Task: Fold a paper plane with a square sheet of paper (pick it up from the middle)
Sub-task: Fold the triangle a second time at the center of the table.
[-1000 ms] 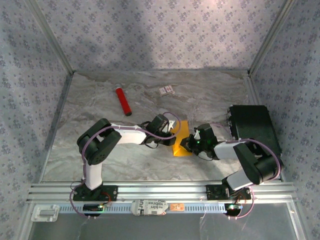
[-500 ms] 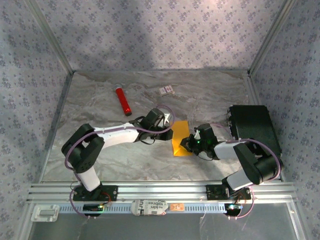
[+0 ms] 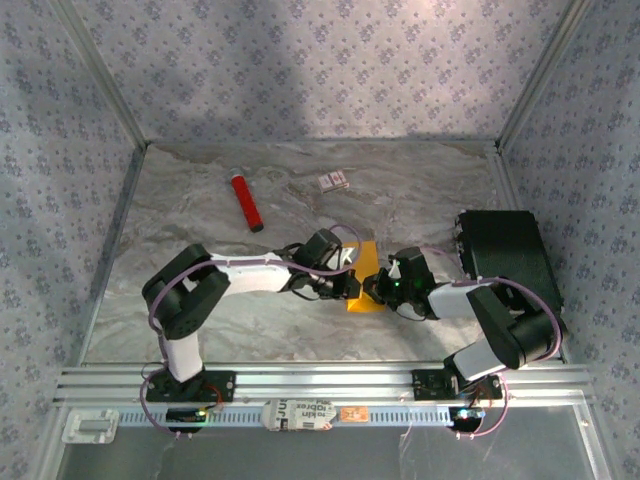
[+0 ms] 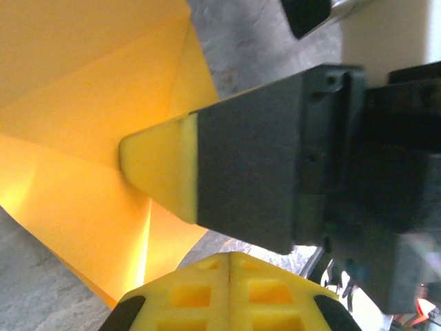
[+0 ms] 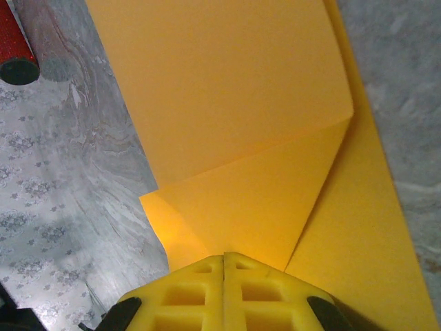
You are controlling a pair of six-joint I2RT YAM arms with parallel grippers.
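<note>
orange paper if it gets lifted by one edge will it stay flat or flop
Probably floppy: the paper looks thin, and it bulges where it is folded over rather than lying flat. It is likely very light, so a nudge could slide it across the smooth table. The creasing may stiffen it slightly along that line.

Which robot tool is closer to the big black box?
Right. The right tool touches the orange paper on the side facing the black box; the left tool is at the opposite side, farther away.

A red tube [image 3: 246, 203], a small card [image 3: 334, 181] and a black box [image 3: 505, 255] rest on the table [image 3: 420, 190].
</note>
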